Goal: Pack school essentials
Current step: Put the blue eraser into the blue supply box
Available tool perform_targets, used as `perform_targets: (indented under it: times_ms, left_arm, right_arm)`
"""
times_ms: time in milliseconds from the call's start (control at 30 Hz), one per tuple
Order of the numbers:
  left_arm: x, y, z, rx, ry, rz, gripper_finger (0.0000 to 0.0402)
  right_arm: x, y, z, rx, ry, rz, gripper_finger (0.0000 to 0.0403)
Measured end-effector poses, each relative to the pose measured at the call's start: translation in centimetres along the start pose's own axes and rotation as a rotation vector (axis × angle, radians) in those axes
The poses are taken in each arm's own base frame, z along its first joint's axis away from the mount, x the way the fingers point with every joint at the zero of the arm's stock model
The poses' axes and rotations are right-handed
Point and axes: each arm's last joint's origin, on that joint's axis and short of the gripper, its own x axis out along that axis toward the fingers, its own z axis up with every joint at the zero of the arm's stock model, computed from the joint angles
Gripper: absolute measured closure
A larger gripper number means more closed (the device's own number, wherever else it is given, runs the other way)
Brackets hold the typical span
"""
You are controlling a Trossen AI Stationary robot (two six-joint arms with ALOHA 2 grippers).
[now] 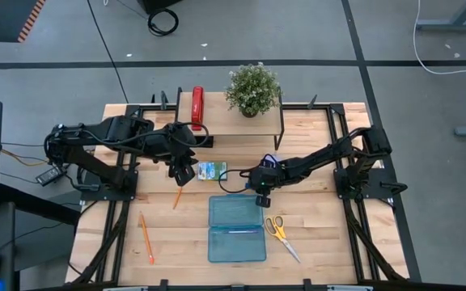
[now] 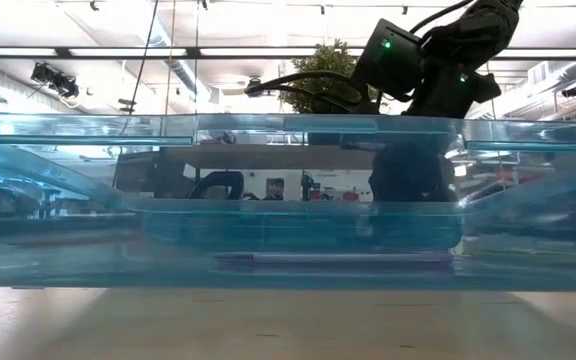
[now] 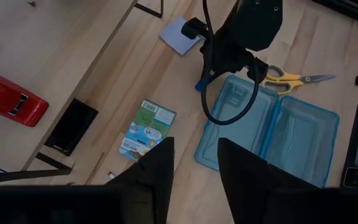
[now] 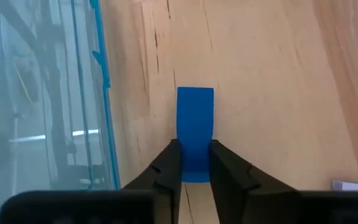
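Observation:
A small blue eraser [image 4: 195,121] lies on the wood beside the far half of the open translucent blue case [image 1: 235,229], and my right gripper [image 4: 195,163] is shut on it. A purple pen [image 1: 241,231] lies inside the case. My left gripper [image 1: 183,171] hangs open above the table, next to the green-blue packet [image 3: 148,129], which lies flat. Two orange pencils [image 1: 146,237] [image 1: 177,196] lie to the left of the case. The yellow-handled scissors [image 1: 282,236] lie to its right. A lavender sticky-note pad [image 3: 179,34] lies behind my right arm. My right gripper pinches the eraser's near end [image 4: 195,168] between its two fingers, one on each long side. The fingers slant steeply down from the table's right and lie along the eraser. The eraser lies flat on the wood, its other end pointing away from the fingers.
A raised wooden shelf [image 1: 225,121] at the back carries a red stapler [image 1: 197,107] and a potted plant [image 1: 253,87]. Black frame rails [image 1: 342,162] run along the table's sides. Bare wood lies near the front left by the longer pencil.

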Motion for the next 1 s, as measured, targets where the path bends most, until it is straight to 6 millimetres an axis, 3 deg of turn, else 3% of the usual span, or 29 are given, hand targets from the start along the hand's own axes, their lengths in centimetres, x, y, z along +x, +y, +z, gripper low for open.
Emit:
perform_targets:
  times_ms: [367, 533, 767, 1000]
  left_arm:
    - [0.0, 0.0, 0.0, 0.005, 0.0, -0.001, 0.0272]
    - [0.0, 0.0, 0.0, 0.01, -0.001, -0.001, 0.0266]
    - [0.0, 0.0, 0.2, 0.047, -0.016, 0.002, 0.0269]
    - [0.1, 0.6, 0.5, 0.028, -0.024, 0.02, 0.0266]
  right_arm:
    - [-5.6, -0.8, 1.8, 0.108, -0.126, 0.008, 0.0324]
    - [-9.4, -0.3, 2.7, 0.113, -0.249, 0.175, 0.0321]
    - [-13.1, 3.1, 2.5, 0.129, -0.27, 0.562, 0.032]
    - [-13.7, 7.9, 0.9, 0.1, -0.234, 0.668, 0.032]
